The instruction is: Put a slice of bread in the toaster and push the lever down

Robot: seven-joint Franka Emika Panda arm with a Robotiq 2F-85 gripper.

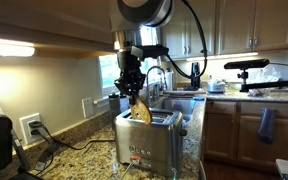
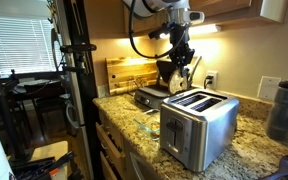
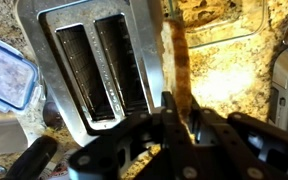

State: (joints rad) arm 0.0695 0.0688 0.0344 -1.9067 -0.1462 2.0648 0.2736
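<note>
Wrist view: gripper [image 3: 181, 108] clenched on one bread slice [image 3: 179, 60], seen edge-on. The slice hangs beside the toaster [image 3: 94, 60], not over either of its two slots [image 3: 74, 65]. Risk: lowered from here, it likely strikes the top rim or lands on the counter [image 3: 224, 70].

In an exterior view: slice [image 1: 141, 109] tilted, just above toaster [image 1: 147, 140]. The tilt could jam it at a slot mouth.

In an exterior view: one toaster [image 2: 199, 125], one gripper [image 2: 181, 68] above its far end. Slice visible.
</note>
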